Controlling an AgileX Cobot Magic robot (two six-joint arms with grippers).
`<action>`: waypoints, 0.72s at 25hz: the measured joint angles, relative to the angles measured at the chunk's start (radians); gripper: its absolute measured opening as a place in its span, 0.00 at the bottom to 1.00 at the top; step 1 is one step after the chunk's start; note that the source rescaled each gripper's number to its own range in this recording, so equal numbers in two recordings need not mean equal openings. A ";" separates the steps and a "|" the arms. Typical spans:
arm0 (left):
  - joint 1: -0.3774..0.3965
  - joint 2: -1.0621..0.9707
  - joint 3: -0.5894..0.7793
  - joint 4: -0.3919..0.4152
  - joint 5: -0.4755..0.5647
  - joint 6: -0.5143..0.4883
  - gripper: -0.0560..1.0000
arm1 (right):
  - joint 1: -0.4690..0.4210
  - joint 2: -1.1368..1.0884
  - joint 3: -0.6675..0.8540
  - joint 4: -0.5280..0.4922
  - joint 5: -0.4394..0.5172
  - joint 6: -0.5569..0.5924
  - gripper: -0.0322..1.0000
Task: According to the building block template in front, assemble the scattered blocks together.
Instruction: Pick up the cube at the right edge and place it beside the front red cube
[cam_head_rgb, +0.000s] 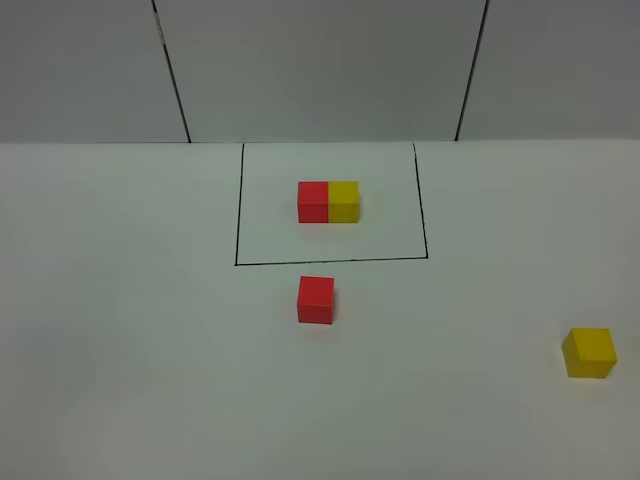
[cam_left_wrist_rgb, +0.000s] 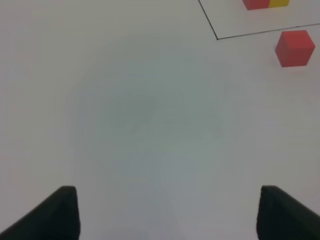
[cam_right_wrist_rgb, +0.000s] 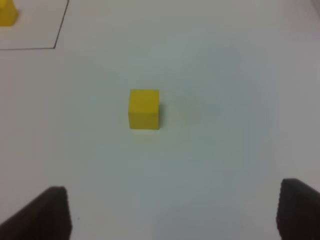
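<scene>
The template (cam_head_rgb: 328, 201) is a joined red and yellow cube pair inside a black-line rectangle at the back middle of the white table. A loose red cube (cam_head_rgb: 315, 299) sits just in front of the rectangle; it also shows in the left wrist view (cam_left_wrist_rgb: 294, 48). A loose yellow cube (cam_head_rgb: 588, 352) sits at the front right edge; it also shows in the right wrist view (cam_right_wrist_rgb: 144, 108). My left gripper (cam_left_wrist_rgb: 167, 212) is open and empty, well away from the red cube. My right gripper (cam_right_wrist_rgb: 172, 215) is open and empty, short of the yellow cube. Neither gripper shows in the exterior view.
The black-line rectangle (cam_head_rgb: 330, 262) has its front line just behind the loose red cube. A grey back wall (cam_head_rgb: 320, 70) with dark seams rises behind the table. The template's corner shows in the left wrist view (cam_left_wrist_rgb: 265, 4).
</scene>
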 joint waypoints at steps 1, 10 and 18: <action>0.000 0.000 0.000 0.000 0.000 -0.001 0.65 | 0.000 0.000 0.000 0.000 0.000 0.000 0.79; 0.000 0.000 0.000 0.000 0.000 -0.001 0.64 | 0.000 0.000 0.000 0.000 0.000 0.000 0.79; 0.000 0.000 0.000 0.000 0.000 -0.002 0.64 | 0.000 0.000 0.000 0.000 0.000 0.000 0.79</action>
